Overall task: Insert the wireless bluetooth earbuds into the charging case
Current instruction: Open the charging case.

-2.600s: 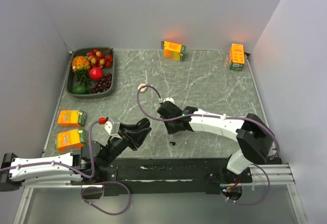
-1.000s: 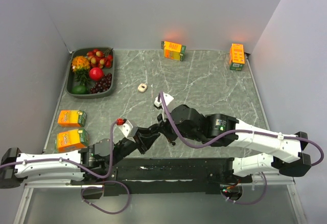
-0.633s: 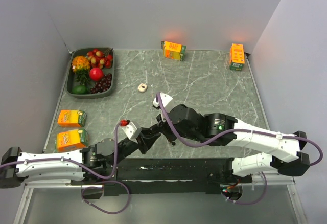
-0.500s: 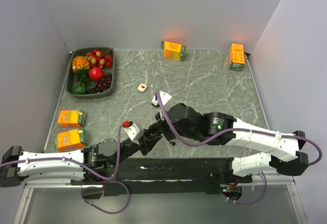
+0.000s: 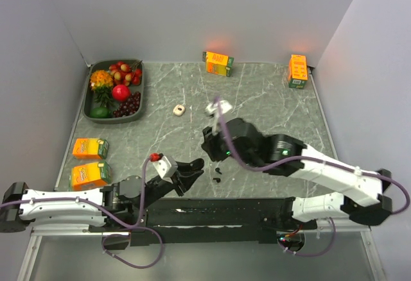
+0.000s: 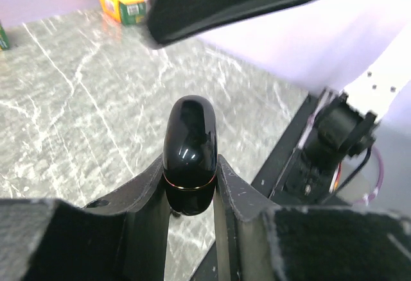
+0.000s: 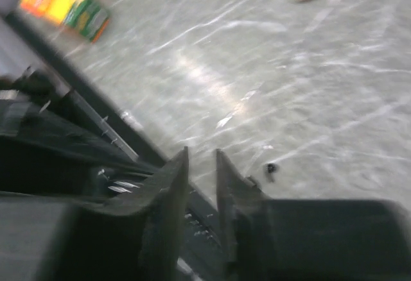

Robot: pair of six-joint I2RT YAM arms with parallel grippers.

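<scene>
L gripper (image 6: 191,175) clenched on glossy black charging case (image 6: 189,136), upright betw. its fingers, by table's (image 5: 270,101) near edge. R gripper (image 7: 201,159) hovers above, jaws a crack apart, nothing in 'em. Black earbud (image 5: 217,179) lies on table betw. the two; whitish piece (image 5: 179,109) farther back, well apart.

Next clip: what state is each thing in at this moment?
left pincer: shut on the black case
black case: clamped upright, lid seems closed
right pincer: slightly open, empty
black earbud: loose on the table
whitish piece: lying on the table, apart from both pincers
</scene>
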